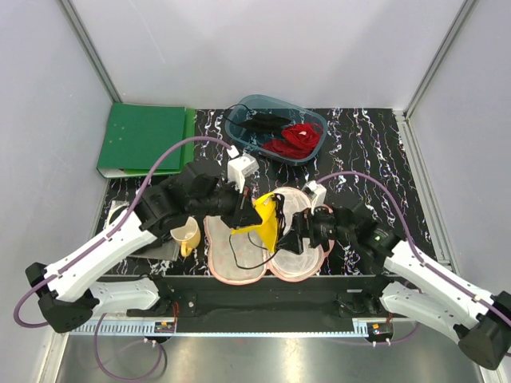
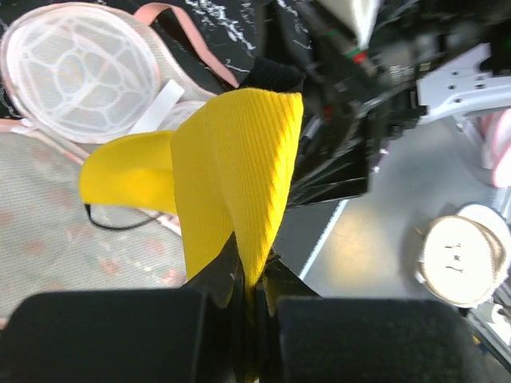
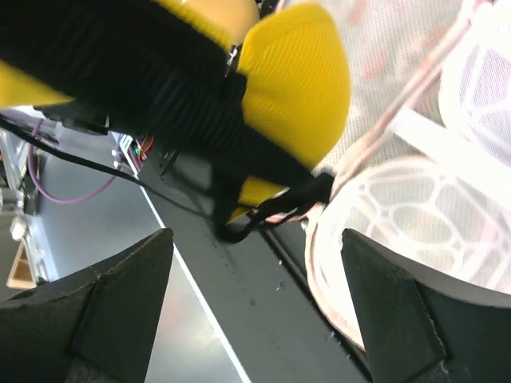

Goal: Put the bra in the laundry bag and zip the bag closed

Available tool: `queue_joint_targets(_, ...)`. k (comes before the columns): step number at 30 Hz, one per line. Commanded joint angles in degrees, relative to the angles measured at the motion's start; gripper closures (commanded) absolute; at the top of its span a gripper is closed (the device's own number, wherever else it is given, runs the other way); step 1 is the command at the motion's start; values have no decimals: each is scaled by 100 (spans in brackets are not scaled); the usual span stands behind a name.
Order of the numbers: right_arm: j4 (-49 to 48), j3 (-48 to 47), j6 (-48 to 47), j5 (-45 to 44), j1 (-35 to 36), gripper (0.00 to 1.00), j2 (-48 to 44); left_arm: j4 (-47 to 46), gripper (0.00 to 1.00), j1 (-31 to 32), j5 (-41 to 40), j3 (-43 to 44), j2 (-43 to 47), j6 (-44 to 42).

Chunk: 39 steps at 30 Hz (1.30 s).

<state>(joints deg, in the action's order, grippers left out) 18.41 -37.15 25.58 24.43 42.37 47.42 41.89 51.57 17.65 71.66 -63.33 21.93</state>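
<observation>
1. Top external view: the left gripper (image 1: 246, 214) is clamped on the bra (image 1: 267, 219) and holds it folded and raised over the seam between the two round halves of the laundry bag (image 1: 235, 267). The bag lies open at the near edge of the table (image 1: 367, 144). The right gripper (image 1: 289, 239) hovers just right of the bra, over the bag's right half.
2. Left wrist view: the yellow cups are pinched together between the black fingers (image 2: 120, 335), and the bag's pale lining lies below on the left. My advice is to lower the bra well inside one half, straps tucked in, before letting go.
3. Right wrist view: the fingers (image 3: 120, 303) are spread wide with nothing between them. A thin black strap (image 3: 263, 211) dangles near the bag's rim, and it could foul the zip unless it is pushed inward.
4. Surroundings, from above: the tabletop is black marble-patterned, between pale walls. At the far left lies a green folder (image 1: 144, 140). A blue-grey tub (image 1: 271, 100) at the far side holds a red garment (image 1: 297, 140) and a black garment (image 1: 259, 124). A yellow cup (image 1: 188, 237) sits left of the bag.
</observation>
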Motion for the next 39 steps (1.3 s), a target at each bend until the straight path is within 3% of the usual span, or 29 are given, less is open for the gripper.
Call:
queue_joint_targets(1,-1127,-56,-598,370,60,7,259,-76,100,-112,678,393,181,215)
queue_joint_targets(5,-1367,-222,-668,-146,446,8,601,-76,100,-200,889,410,216,338)
queue_joint_targets(8,-1560,-232,-660,-655,632,16,829,-76,100,-261,1021,375,303,364)
queue_joint_targets(12,-1665,-127,-449,-975,658,65,1024,-6,100,-489,1179,209,470,286)
queue_joint_targets(13,-1770,-65,-318,-940,659,69,1032,38,100,-551,1249,121,506,250)
queue_joint_targets(16,-2069,198,-72,-440,667,80,1032,109,100,-762,1451,-116,576,92)
queue_joint_targets(20,-2070,479,385,429,676,85,998,188,100,-1008,1373,-371,454,-136)
queue_joint_targets(26,-1964,1033,1360,695,659,92,489,48,100,-1132,960,-389,5,-505)
queue_joint_targets(29,-2034,1182,1940,774,667,92,112,-101,100,-1123,907,-372,-354,-786)
queue_joint_targets(32,-1729,1175,2214,233,667,86,-319,-146,100,-1132,872,-337,-635,-857)
queue_joint_targets(33,-1449,1131,2197,90,667,80,-364,-155,100,-1132,889,-328,-671,-814)
queue_joint_targets(34,-1324,1070,2075,-33,659,64,-374,-163,100,-1132,907,-328,-707,-787)
queue_joint_targets(37,-1103,797,1584,-385,667,38,-137,-216,100,-1132,924,-398,-663,-708)
queue_joint_targets(39,-1094,630,1336,-640,711,26,144,-243,100,-1132,977,-442,-593,-690)
